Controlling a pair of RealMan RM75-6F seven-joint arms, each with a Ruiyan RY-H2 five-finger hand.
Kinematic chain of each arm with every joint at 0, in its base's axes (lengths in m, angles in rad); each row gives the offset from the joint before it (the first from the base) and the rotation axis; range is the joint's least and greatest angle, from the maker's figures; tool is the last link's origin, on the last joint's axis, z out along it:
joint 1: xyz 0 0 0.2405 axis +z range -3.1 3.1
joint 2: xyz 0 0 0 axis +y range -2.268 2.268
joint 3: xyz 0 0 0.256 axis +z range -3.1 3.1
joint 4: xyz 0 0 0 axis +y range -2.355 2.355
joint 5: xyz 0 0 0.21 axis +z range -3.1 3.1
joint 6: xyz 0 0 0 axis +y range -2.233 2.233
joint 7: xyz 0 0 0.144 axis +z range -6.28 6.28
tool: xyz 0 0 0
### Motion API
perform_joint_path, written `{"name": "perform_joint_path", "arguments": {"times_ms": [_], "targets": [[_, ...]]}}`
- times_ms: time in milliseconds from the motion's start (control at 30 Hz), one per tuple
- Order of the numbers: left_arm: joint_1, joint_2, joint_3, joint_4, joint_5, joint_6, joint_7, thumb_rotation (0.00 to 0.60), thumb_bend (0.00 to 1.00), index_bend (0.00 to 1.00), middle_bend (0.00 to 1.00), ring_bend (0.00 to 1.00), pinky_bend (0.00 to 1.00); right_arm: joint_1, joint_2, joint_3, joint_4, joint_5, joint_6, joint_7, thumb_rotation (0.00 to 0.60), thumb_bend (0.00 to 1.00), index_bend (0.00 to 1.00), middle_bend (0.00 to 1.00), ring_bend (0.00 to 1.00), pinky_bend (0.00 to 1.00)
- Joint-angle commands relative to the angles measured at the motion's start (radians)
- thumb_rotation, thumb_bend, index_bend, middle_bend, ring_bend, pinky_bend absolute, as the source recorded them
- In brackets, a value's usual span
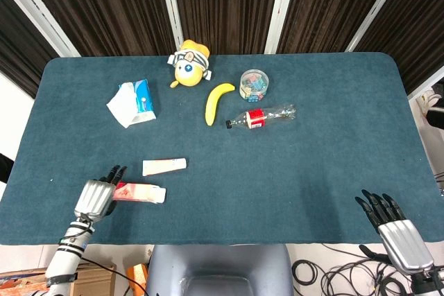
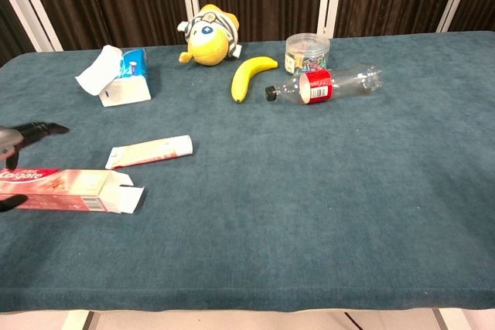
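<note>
Pink card, our box (image 2: 66, 190) lies flat on the bench (image 1: 291, 178) near its front left edge, one end flap open toward the middle; our left hand (image 1: 96, 196) is at the box's left end, fingers stretched out over it, and from the chest view we see dark fingertips (image 2: 42, 128) above and behind the box; whether the hand truly grips the box or only rests against it, we cannot tell. Just behind the box, apart from it, lies the tube (image 1: 164, 166), its cap end pointing right. Farther back on the left sits the tissue pack (image 1: 132, 103), a white sheet sticking out of it. Along the far side we see the plush toy (image 1: 190, 64), yellow with a striped cap; right of it the banana (image 1: 218, 101), and near that the round tub (image 1: 254, 84) of small coloured bits; in front of the tub lies the bottle (image 1: 261, 116) on its side, clear with a red label, cap toward the banana. Our right hand (image 1: 394, 231) hangs off the bench's front right corner, well apart from everything, fingers spread and holding nothing.
</note>
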Motion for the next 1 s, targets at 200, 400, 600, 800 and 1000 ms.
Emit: {"name": "perform_joint_path", "arguments": {"times_ms": [200, 400, 600, 800, 1000], "targets": [[0.173, 0.131, 0.132, -0.022, 0.451, 0.364, -0.263, 0.600, 0.30, 0.00, 0.00, 0.05, 0.22, -0.006, -0.010, 0.010, -0.006, 0.014, 0.012, -0.008, 0.600, 0.10, 0.02, 0.00, 0.05, 0.07], [0.271, 0.095, 0.149, 0.192, 0.544, 0.502, -0.422, 0.600, 0.31, 0.00, 0.01, 0.07, 0.16, -0.019, -0.026, 0.026, -0.003, 0.025, 0.044, -0.007, 0.600, 0.09, 0.02, 0.00, 0.05, 0.07], [0.261, 0.210, 0.191, 0.071, 0.480, 0.340, -0.561, 0.600, 0.31, 0.00, 0.02, 0.06, 0.16, -0.022, -0.035, 0.026, 0.001, 0.025, 0.044, -0.023, 0.600, 0.09, 0.02, 0.00, 0.05, 0.07], [0.275, 0.230, 0.163, 0.059, 0.471, 0.329, -0.550, 0.600, 0.31, 0.00, 0.02, 0.06, 0.16, -0.019, -0.037, 0.024, 0.004, 0.023, 0.034, -0.030, 0.600, 0.10, 0.02, 0.00, 0.05, 0.07], [0.288, 0.233, 0.154, 0.067, 0.500, 0.324, -0.566, 0.600, 0.31, 0.00, 0.02, 0.06, 0.16, -0.021, -0.036, 0.025, -0.002, 0.026, 0.036, -0.031, 0.600, 0.10, 0.02, 0.00, 0.05, 0.07]]}}
